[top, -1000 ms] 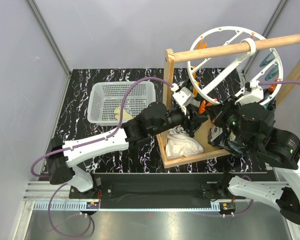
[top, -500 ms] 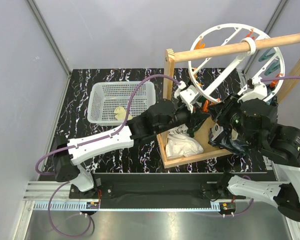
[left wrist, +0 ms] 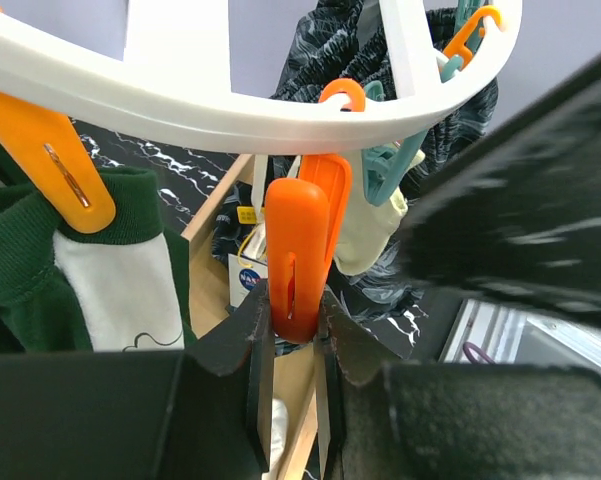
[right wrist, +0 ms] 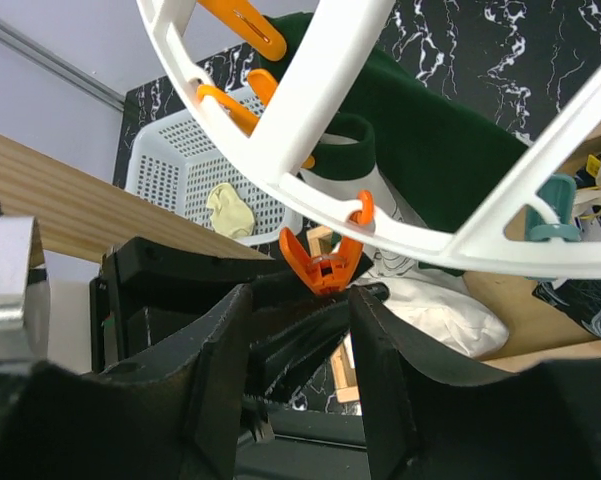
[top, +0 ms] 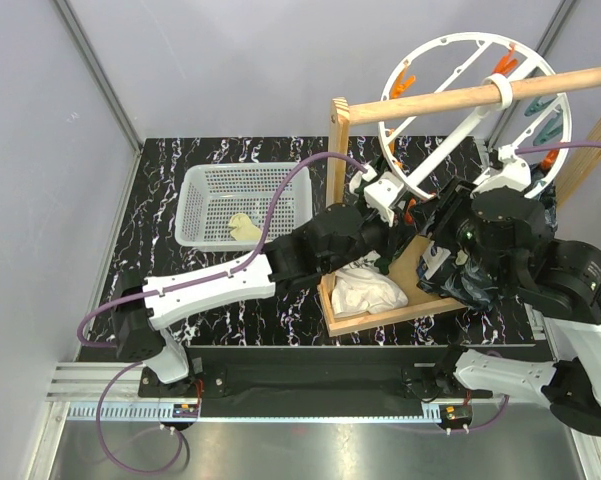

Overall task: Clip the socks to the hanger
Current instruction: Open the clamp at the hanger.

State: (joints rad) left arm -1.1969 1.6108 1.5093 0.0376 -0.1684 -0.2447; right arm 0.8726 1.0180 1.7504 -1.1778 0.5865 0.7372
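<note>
**Peg seized, second sock still to come.** Within the last second the left gripper [left wrist: 294, 300] has been closed on the lower end of an orange peg [left wrist: 302, 225]. The peg hangs from the rim of the hanger [left wrist: 230, 110], and a moment earlier the gripper's fingers stood wide. Whether the peg's mouth has been forced apart cannot be told. Over the same second the right gripper [right wrist: 300, 300], formerly shut, has been let open, and nothing is seen between its fingers. The left arm has been pushed forward, and the ring has been tipped upward on the wooden rod [top: 450, 98].

Just beside the gripped peg, and beyond it, a pegged sock [left wrist: 368, 232] is held up by a teal peg [left wrist: 388, 168]. One sock is therefore judged already hung and released, and a fresh peg taken for the next. The loose sock [top: 243, 225], however, lies in the white basket [top: 205, 185], well apart from both grippers. It will probably have to be fetched before the held peg is of any use.

Counted from near to far:
- Two arms with two grippers are seen.
- One white cloth [top: 365, 292] is seen on the wooden base [top: 375, 320].
- One green-and-white garment [left wrist: 40, 270] is pinned by a second orange peg [left wrist: 55, 155].
- Two socks are in view, one pegged and one in the single basket.
- One hanger is hung on one rod.
- Pegs are seen in orange and teal, but no full count can be given, several being hidden by rim, spokes and arms.
</note>
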